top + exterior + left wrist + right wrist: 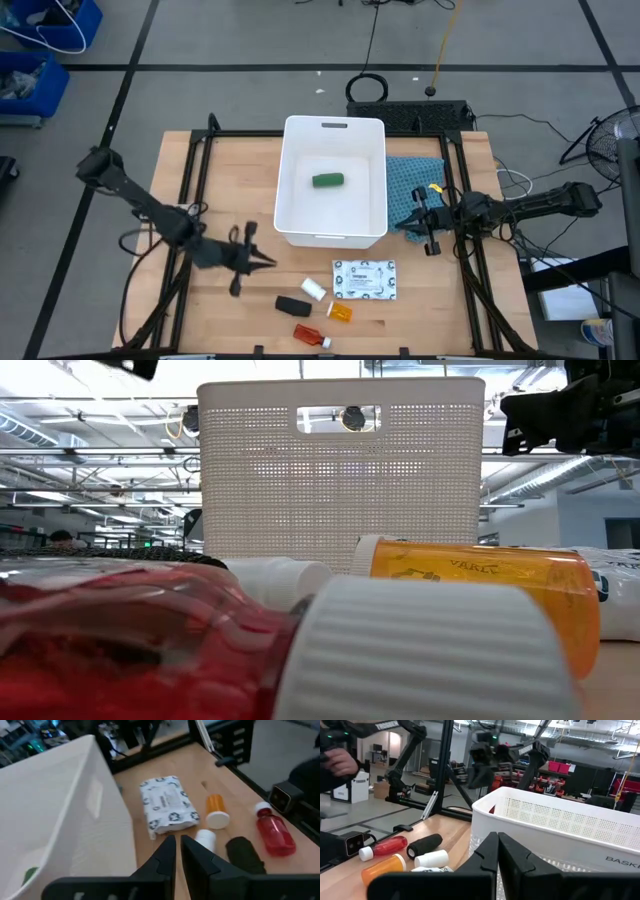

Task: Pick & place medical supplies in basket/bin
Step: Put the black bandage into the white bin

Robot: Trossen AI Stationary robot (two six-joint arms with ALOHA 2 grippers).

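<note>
green oblong (327, 180) lies in the white tub (296, 228); both end effectors, left (268, 261) and right (412, 218), seemingly closed, empty.

wooden table (230, 160), white tub (334, 235), supplies (364, 279)

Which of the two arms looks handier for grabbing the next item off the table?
Probably the left. The left gripper hovers empty right beside the white cylinder and black oblong, while the right gripper sits over the teal cloth, past the bin.
</note>
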